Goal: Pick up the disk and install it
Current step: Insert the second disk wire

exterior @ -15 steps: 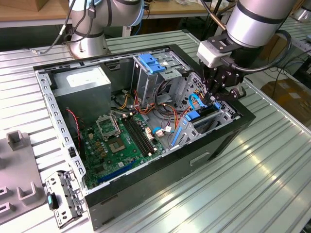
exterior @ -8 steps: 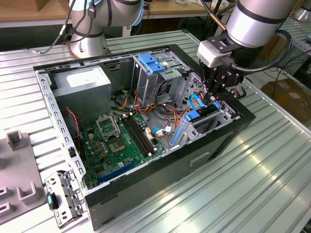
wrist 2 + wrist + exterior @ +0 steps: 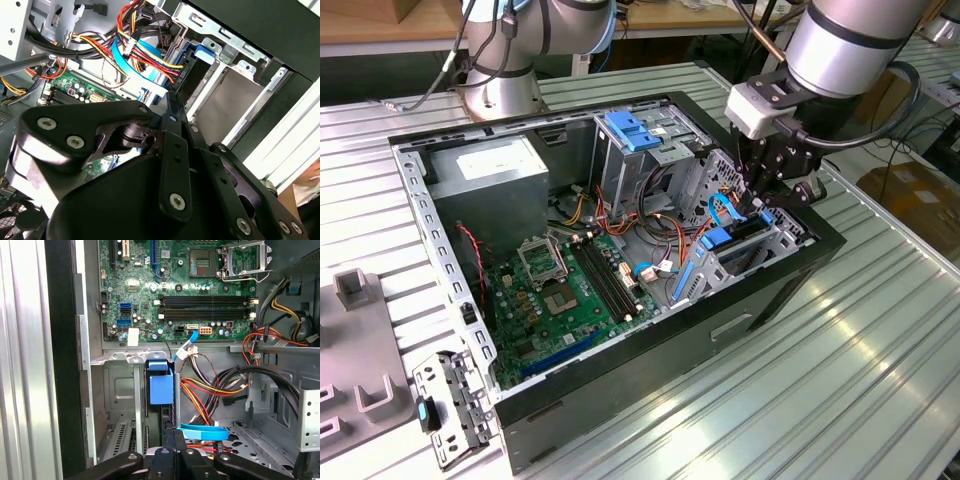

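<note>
My gripper hung low over the drive bay at the corner of the open computer case. Whether my fingertips were pressed together or spread, I could not tell. The disk stood on edge in the bay straight beneath them, its blue rail just beyond my tips in the first wrist view. A blue cable looped right beside them, and the motherboard lay farther off.

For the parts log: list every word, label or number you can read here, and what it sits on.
None can be read.
Power-supply box: white sticker, print too small.
Motherboard: markings too small.
Disk, in the drive bay under the gripper: no label showing.
</note>
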You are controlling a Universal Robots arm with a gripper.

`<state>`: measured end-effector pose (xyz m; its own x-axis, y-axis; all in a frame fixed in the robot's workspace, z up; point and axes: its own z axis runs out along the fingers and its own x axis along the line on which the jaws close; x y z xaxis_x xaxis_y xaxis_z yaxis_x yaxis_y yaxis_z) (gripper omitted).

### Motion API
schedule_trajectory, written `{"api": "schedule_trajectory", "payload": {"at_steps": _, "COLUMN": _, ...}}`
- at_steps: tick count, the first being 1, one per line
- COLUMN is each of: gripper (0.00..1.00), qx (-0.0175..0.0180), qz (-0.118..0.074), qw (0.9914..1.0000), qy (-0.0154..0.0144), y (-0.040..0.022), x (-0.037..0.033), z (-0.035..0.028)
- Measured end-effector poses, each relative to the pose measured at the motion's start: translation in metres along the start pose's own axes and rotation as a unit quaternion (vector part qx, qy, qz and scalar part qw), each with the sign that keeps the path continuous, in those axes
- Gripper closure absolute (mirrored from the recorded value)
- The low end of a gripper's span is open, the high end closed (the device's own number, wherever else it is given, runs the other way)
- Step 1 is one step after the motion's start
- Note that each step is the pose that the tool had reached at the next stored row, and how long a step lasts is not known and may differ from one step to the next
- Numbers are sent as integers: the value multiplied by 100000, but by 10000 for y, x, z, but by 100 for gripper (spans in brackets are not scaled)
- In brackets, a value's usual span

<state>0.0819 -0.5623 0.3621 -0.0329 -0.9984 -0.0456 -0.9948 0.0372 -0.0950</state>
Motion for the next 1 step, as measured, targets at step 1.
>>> {"api": "schedule_trajectory", "payload": {"at_steps": 1, "gripper": 89, "qx": 0, "qz": 1, "qw": 100000, "qy": 1, "y": 0, "x": 0, "z": 0}}
